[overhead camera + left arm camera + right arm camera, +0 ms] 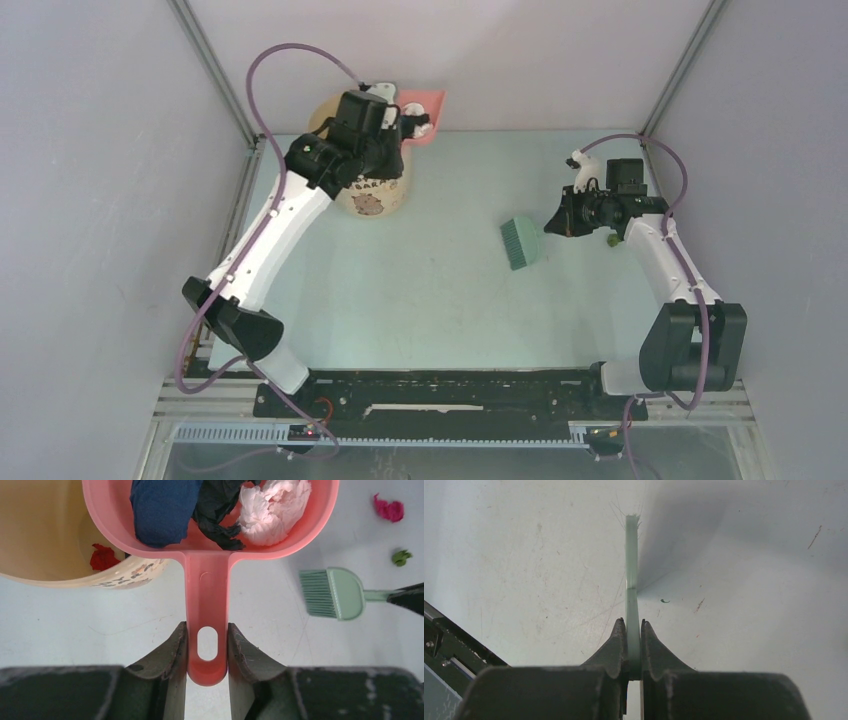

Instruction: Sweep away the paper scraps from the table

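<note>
My left gripper (207, 645) is shut on the handle of the pink dustpan (207, 587) and holds it up just right of the beige cup (45, 535) at the table's far left (400, 118). Navy blue (162, 510), dark teal (217, 510) and white (272, 510) paper scraps lie in the pan. A red scrap (102, 557) lies inside the cup. A magenta scrap (389, 510) and a green scrap (401, 557) lie on the table (420, 300). My right gripper (633, 630) is shut on the handle of the grey-green brush (520, 243), bristles above the table.
The cup (375, 195) stands at the far left, under my left wrist. Grey metal rails (240, 200) edge the table, with grey walls close behind them. The black base bar (450, 390) lies along the near edge.
</note>
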Tool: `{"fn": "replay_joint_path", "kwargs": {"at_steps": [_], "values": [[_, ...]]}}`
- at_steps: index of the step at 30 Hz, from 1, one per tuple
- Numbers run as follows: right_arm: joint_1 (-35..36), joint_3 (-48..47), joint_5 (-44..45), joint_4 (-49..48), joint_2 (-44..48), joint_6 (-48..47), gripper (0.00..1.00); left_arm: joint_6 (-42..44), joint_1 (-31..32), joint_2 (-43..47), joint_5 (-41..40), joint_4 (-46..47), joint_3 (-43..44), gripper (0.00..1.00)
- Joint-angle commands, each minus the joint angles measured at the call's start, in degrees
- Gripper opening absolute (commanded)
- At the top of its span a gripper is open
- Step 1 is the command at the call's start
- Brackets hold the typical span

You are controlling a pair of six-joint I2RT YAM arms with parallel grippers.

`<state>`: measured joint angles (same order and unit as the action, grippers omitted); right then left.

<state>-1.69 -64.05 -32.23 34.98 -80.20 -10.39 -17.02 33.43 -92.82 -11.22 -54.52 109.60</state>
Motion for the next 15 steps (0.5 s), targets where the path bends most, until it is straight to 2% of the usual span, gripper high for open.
{"fn": "replay_joint_path", "kwargs": {"at_steps": [1,11,15], "values": [[0.46,-0.23,-1.15,-0.53,-0.02,-1.2,0.0,-3.45,-4.43,1.43,8.11,1.98,2.68,0.0],[0.38,-0.27,-1.19,-0.35,-0.13,-1.25,0.0,-18.01,-15.83,3.48,26.25,15.68,-5.95,0.01],[0.33,-0.27,-1.01,-0.27,-0.13,-1.33,0.0,-28.17,-22.21,5.46,35.7,29.21,-15.38,0.01]]}}
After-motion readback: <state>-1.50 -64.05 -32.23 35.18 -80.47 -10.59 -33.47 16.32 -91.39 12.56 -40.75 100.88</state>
